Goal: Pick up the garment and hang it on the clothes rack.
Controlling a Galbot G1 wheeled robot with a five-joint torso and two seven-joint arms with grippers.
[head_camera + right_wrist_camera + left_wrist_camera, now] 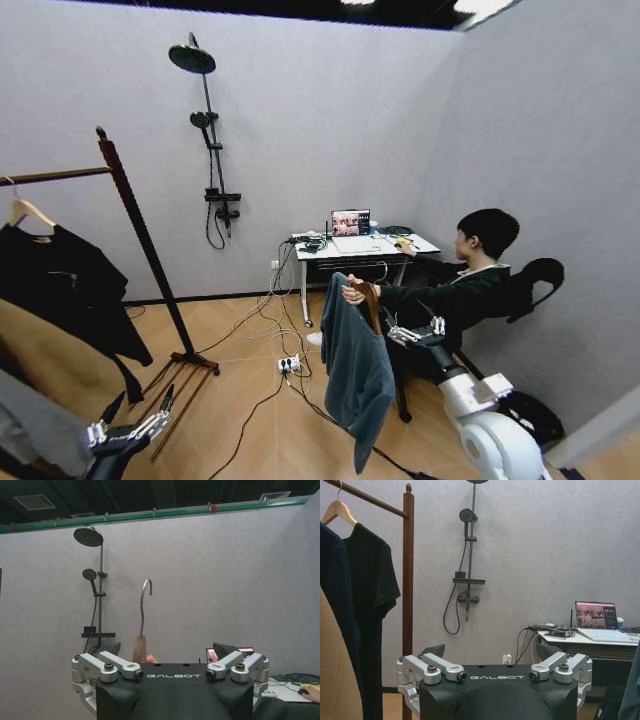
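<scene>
The right gripper (pixel 415 331) has its jaws apart, close beside the wooden hanger (pixel 368 300) but not yet on it — a person's hand (pixel 353 293) holds that hanger up, with the garment (pixel 355 370) draped from it well clear of the floor. In the right wrist view the hanger's neck and hook (pixel 144 605) stand upright between the open jaws, a little off centre, so the step looks like taking the hanger from the hand: I would centre the jaws on the neck, close below the hook, and leave the hook free for the bar. The left gripper (pixel 128 430) waits low near the rack (pixel 140 235), jaws apart. The rack's bar runs out of the head view at the left and already carries a black top (pixel 60 290), so free space on it is hard to judge — whether the right fingertips touch the hanger cannot be told.
</scene>
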